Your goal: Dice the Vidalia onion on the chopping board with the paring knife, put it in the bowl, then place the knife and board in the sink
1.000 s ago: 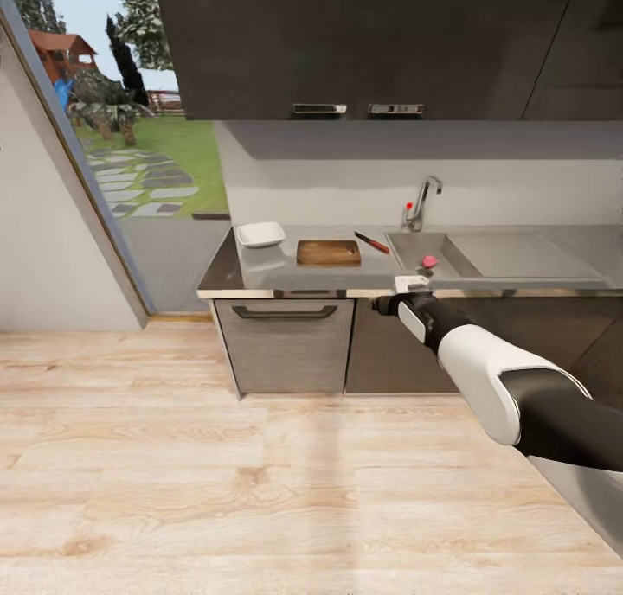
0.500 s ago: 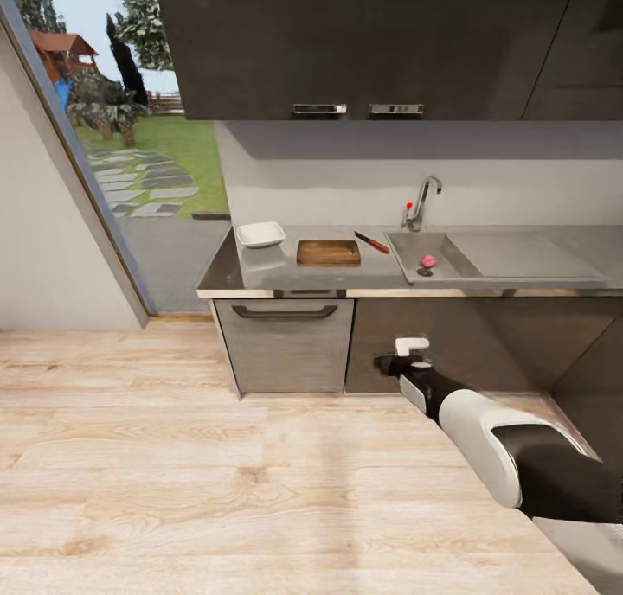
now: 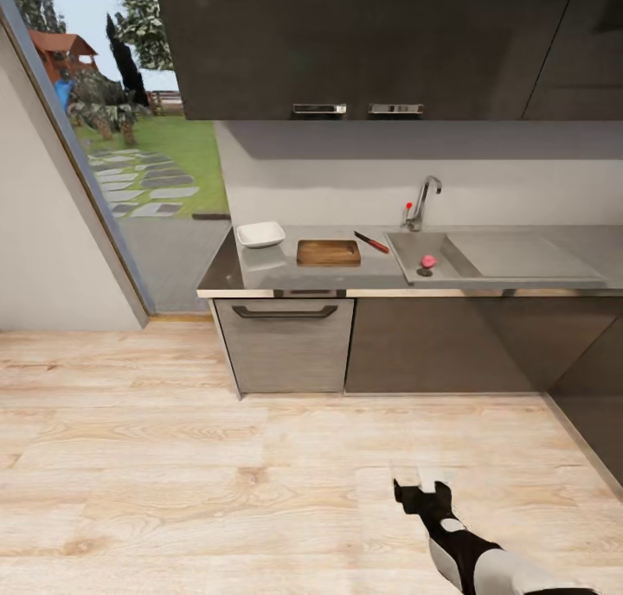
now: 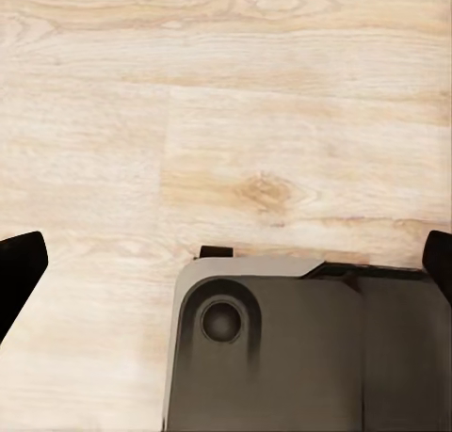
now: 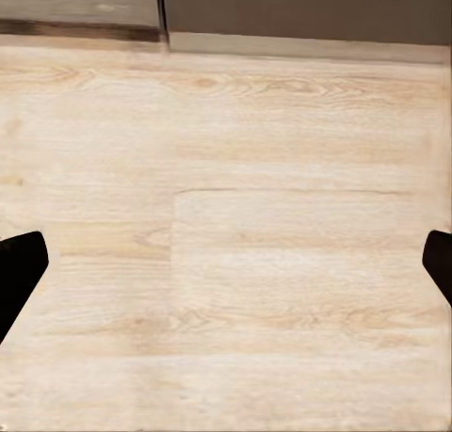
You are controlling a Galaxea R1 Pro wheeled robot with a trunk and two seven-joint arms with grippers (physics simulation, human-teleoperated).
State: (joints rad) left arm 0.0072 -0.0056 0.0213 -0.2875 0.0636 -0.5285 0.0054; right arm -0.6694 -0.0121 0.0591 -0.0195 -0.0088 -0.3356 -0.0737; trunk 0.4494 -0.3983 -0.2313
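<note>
Taking the sink [image 3: 450, 258] as the landmark, the Vidalia onion [image 3: 427, 261] lies inside its basin beside the round drain, and the chrome tap [image 3: 422, 200] with its red knob stands at the sink's back edge. Just beside the sink, toward the window, the paring knife [image 3: 372, 243] lies on the grey table [image 3: 260, 275]; further that way sits the chopping board [image 3: 328, 252], flat, and beyond it the white bowl [image 3: 260, 234], all apart from one another. Well away from the sink, low over the wooden floor [image 3: 173, 457], the right tool [image 3: 422, 476] points toward the cabinets, its two fingers spread apart and holding nothing. In the left wrist view the left tool [image 4: 226, 263] also hangs over the floor with fingers wide apart, empty, above a grey part of the robot's base [image 4: 301, 347].
</note>
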